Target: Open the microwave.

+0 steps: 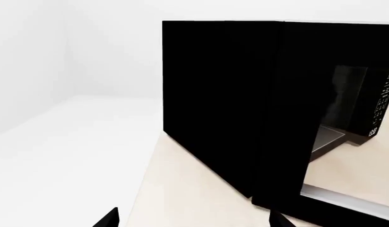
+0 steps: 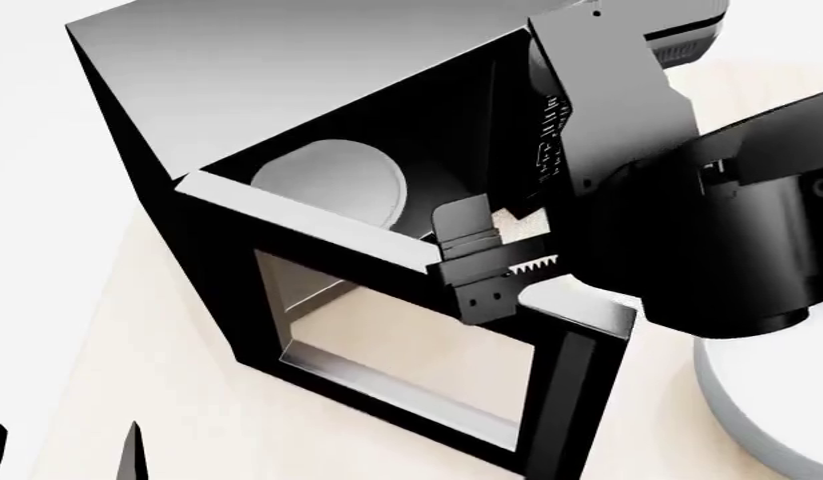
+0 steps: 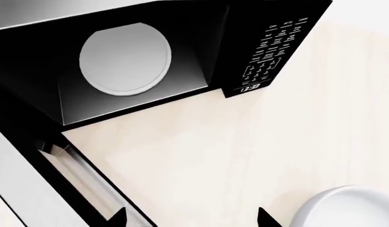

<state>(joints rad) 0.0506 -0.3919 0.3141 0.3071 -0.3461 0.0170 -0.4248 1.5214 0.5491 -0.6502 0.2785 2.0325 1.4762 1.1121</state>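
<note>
A: Since the door [image 2: 398, 330] already stands swung well out from the microwave [image 2: 291, 110], what could spoil things from here?

B: My worry is the right arm. In the head view the right claw [image 2: 485, 262] sits at the door's top edge, near the handle side, with the arm's bulk close over the keypad [image 3: 270, 52]. If it pulls away carelessly, I judge it could drag the door back toward shut, or knock the body and slide the whole box across the surface [image 3: 245, 156].

A: And the white bowl?

B: The white bowl [image 3: 349, 208] sits near the free end of the door. A wider swing would carry the door away from it.

A: How is that right claw set?

B: The right wrist view shows its two tips spread well apart, with only bare surface between them. It looks released, gripping nothing. Whether a finger touches the door edge, I cannot tell.

A: The left one?

B: The left claw [image 1: 194, 218] hangs low beside the microwave's side wall, tips wide apart, holding nothing and touching nothing.

A: Where does the microwave stand?

B: On the pale surface, cavity exposed, the turntable plate [image 3: 125, 59] plainly visible inside.
</note>
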